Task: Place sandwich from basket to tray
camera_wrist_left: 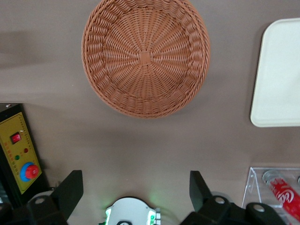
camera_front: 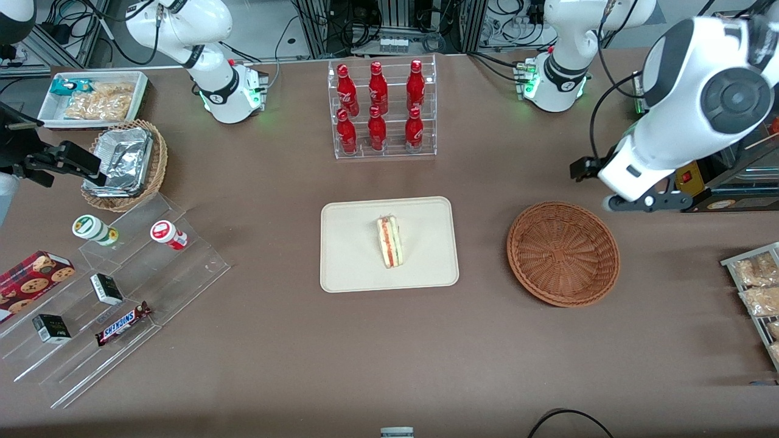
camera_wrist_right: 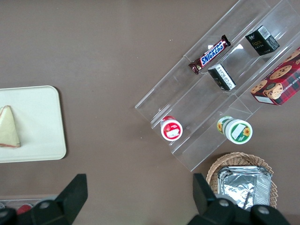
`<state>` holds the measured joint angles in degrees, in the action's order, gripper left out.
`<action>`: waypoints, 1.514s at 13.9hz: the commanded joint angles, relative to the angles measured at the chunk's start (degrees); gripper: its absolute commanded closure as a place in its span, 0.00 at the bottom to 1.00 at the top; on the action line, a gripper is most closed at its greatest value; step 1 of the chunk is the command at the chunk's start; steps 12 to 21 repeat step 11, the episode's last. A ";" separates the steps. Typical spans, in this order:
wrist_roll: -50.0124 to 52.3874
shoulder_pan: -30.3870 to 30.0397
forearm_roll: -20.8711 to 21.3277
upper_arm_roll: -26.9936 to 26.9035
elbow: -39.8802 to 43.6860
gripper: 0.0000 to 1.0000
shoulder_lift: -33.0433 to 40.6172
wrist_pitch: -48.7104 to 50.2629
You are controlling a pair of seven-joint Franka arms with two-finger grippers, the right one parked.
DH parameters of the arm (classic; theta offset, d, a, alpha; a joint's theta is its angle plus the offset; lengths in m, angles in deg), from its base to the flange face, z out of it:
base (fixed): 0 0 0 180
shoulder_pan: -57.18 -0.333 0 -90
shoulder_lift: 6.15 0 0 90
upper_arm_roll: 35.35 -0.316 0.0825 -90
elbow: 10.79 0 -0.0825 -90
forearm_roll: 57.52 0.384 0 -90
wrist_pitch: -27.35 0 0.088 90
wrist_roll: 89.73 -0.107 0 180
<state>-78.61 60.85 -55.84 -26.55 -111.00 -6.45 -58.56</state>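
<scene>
The sandwich [camera_front: 389,241], a pale wedge with red and green filling on its edge, lies in the middle of the cream-beige tray [camera_front: 353,267]. It also shows in the right wrist view [camera_wrist_right: 8,127] on the tray [camera_wrist_right: 40,117]. The reddish-brown wicker basket [camera_front: 563,252] stands beside the tray toward the working arm's end and is empty. In the left wrist view the basket [camera_wrist_left: 145,56] and a corner of the tray [camera_wrist_left: 279,70] show. My left gripper [camera_front: 585,168] [camera_wrist_left: 135,182] is open and empty, raised above the table, farther from the front camera than the basket.
A clear rack of red bottles [camera_front: 380,109] stands farther from the front camera than the tray. A stepped acrylic shelf with snacks [camera_front: 109,286], a tan wicker basket with foil containers [camera_front: 128,164] and a white snack bin [camera_front: 94,97] lie toward the parked arm's end. Bagged snacks [camera_front: 758,292] and a control box [camera_wrist_left: 21,154] lie toward the working arm's end.
</scene>
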 commanded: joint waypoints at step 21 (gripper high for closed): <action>-8.40 -1.83 -0.45 -4.84 4.41 0.00 3.37 0.85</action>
